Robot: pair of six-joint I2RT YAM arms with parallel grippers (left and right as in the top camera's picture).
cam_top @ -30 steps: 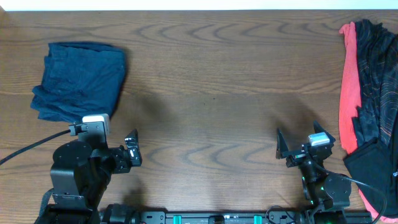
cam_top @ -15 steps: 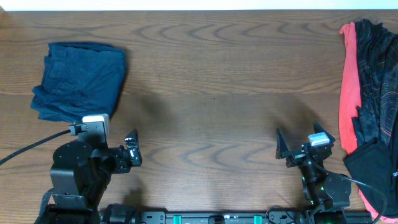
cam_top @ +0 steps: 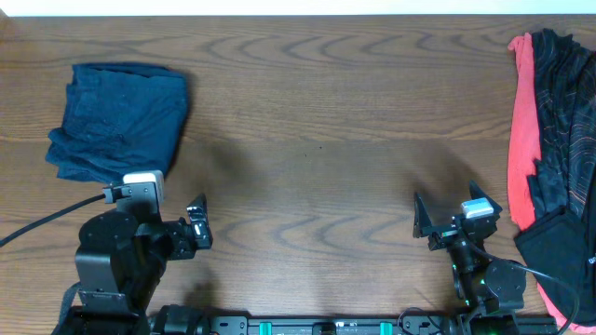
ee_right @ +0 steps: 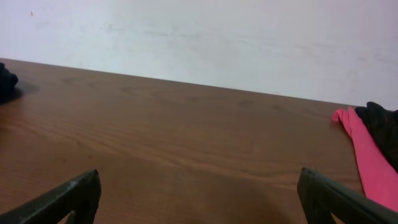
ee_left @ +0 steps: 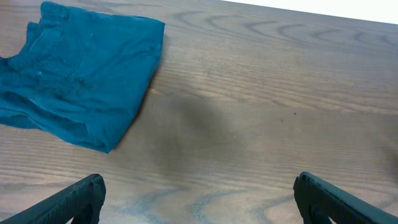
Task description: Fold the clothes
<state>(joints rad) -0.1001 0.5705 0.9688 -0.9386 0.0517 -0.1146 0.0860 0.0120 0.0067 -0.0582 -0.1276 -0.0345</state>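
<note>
Folded dark navy-blue fabric shorts (cam_top: 119, 119) lie ahead of the left gripper (cam_top: 196, 226) and off to its left, well apart from it. In the left wrist view the shorts (ee_left: 81, 81) sit in the upper left, their near corner ahead of the left finger (ee_left: 81, 198) with bare wood between.

A coral-red fabric garment (cam_top: 521, 130) and a blackish speckled fabric garment (cam_top: 570, 102) lie heaped together to the right of the right gripper (cam_top: 447, 210), running from beside it to far ahead of it. The black one lies partly over the red one. The near end of the heap is close to the right arm's base; I cannot tell whether they touch. In the right wrist view only the far tip of the heap shows, at the right edge: a pink-red strip (ee_right: 364, 155) with black cloth (ee_right: 380, 121) just beyond it.

Surface: brown wood-grain table (cam_top: 317, 112), bare between the two grippers. A plain white wall (ee_right: 199, 37) stands behind the table's far edge. A black cable (cam_top: 47, 219) runs off to the left of the left arm.

Left gripper (ee_left: 199, 190): fingers spread wide, nothing between them, above the table with nothing touching the tips.

Right gripper (ee_right: 199, 194): fingers (ee_right: 74, 196) likewise spread wide, holding nothing, only bare wood ahead.
</note>
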